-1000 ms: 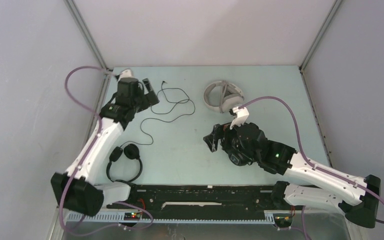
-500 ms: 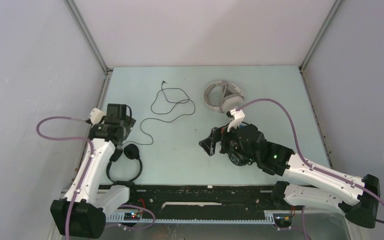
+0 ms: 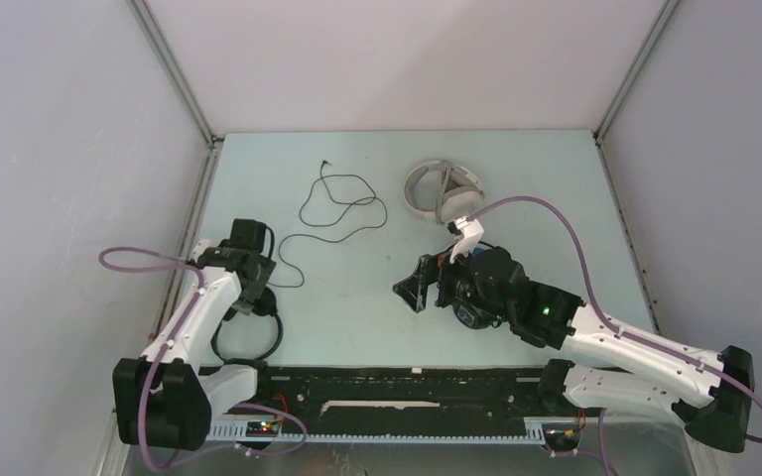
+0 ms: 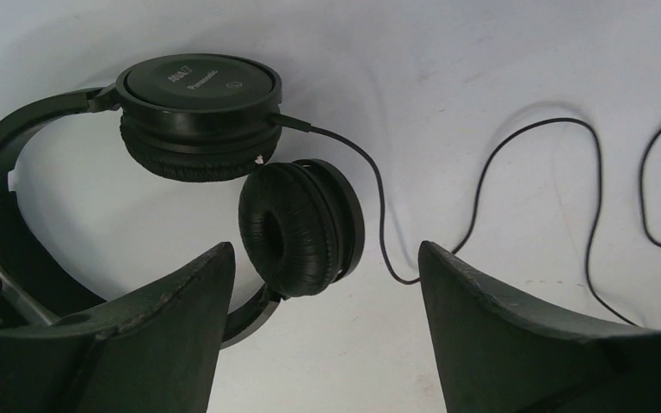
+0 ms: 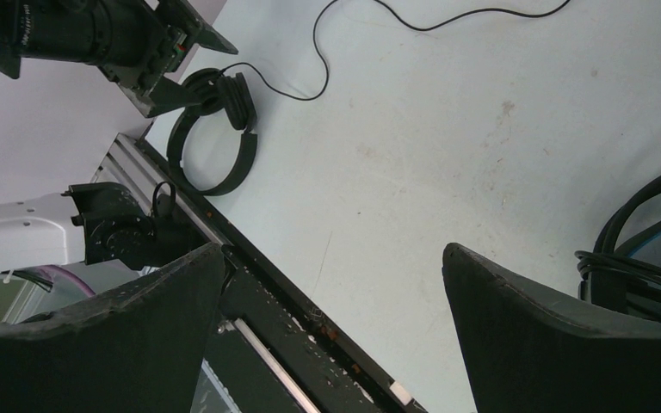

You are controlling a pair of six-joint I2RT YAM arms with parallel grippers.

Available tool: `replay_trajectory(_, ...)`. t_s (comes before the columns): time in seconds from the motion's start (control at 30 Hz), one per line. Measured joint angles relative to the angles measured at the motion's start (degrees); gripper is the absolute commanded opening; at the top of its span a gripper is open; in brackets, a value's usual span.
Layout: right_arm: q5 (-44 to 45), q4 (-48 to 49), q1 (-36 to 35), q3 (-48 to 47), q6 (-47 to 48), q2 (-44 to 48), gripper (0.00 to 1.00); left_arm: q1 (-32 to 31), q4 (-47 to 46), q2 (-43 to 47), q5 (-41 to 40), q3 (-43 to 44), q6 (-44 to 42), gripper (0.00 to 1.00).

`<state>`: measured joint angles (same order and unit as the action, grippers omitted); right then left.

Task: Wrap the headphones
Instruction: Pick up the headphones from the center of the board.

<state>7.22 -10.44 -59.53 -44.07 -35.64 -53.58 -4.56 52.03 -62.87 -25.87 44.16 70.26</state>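
Hovering low over the slim black headphones (image 4: 198,90), the left pincer (image 4: 325,249) has its jaws apart, holding nothing. One foam ear cushion (image 4: 301,225) lies on the bench (image 3: 357,297) between the fingers and touches neither. This pair sits at the near left of the bench, just in front of the left arm's base. Its thin black cable (image 3: 342,213) trails away in loose loops toward the far side.

The white-grey headphones (image 3: 442,188) rest at the far middle, well apart. The right pincer (image 3: 409,288) hangs released over the centre of the bench, also holding nothing.

The slim pair looks light, with a springy band and soft cushions that would squash under a hard squeeze. The firmer band or the hard cup shell seems the safer hold. The cable looks limp and thin (likely to slip from wide fingers), so pinching it close to the cup would probably control it best.

A second earlier the left arm reached toward the far left corner. It has since drawn back to the near side, above this pair. The right arm has barely shifted.
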Motion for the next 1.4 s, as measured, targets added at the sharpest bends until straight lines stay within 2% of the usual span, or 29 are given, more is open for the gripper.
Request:
replay_trajectory(0.17,-0.35,0.02,-0.70,0.07,-0.02,0.00,1.00,0.04,-1.11,-2.19,1.79,-1.44,0.22,0.79)
replay_trajectory(0.53,0.09,0.04,-2.32,1.20,-0.17,0.15,1.00,0.04,-4.72,-5.18,3.93,-1.46,-1.70,0.74)
replay_trajectory(0.63,0.48,-0.20,-2.97,1.22,-0.42,0.94,1.00,0.04,-4.90,-5.44,3.74,-1.95,-1.68,0.66)
replay_trajectory(0.73,1.03,-0.50,-3.72,1.22,-0.44,2.45,1.00,0.04,-5.01,-6.47,3.67,-2.25,-1.68,0.64)
replay_trajectory(1.0,3.06,-1.70,-4.15,1.22,-0.39,5.53,1.00,0.00,-4.68,-6.73,1.70,-2.23,-2.78,0.22)
replay_trajectory(1.2,3.56,-2.10,-4.15,1.25,-0.37,5.66,1.00,-3.23,-5.27,-2.69,1.53,-2.05,-6.95,0.16)
replay_trajectory(1.4,3.63,-2.14,-4.15,1.22,-0.35,4.90,1.00,-10.27,-6.01,-2.19,3.41,1.36,-15.41,0.13)
